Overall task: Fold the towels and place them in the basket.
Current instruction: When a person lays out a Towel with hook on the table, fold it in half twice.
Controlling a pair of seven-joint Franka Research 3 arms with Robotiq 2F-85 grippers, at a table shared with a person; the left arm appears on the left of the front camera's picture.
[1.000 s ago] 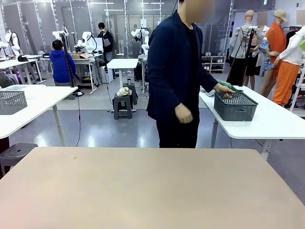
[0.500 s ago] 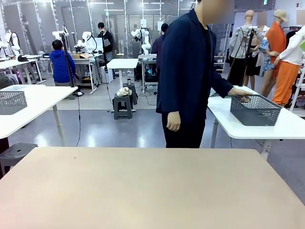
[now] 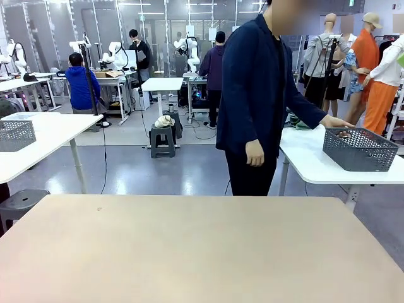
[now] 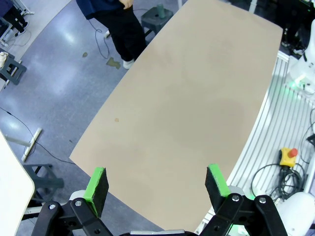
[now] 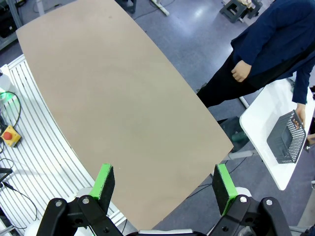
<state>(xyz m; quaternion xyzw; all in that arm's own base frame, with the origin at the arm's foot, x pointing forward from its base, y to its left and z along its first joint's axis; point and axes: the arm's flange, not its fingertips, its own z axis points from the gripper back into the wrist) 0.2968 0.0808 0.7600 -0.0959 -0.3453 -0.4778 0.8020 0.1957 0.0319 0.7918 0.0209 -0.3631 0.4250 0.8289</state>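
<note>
The dark grey latticed basket stands on a white side table at the far right, beyond my tan table. A person in a dark jacket stands there with one hand on the basket's rim. A small greenish cloth, possibly a towel, lies on the white table behind that arm. The basket also appears in the right wrist view. My left gripper hangs open high above the bare tan table. My right gripper is open too, above the same tabletop.
A dark grey mesh basket sits on another white table at the left, with a dark stool below it. A yellow box with a red button and cables lie on the white slatted platform beside my table.
The person has stepped to the right and slid the dark basket rightward along the white table. The green cloth is still on the white table. Both grippers stayed still.
</note>
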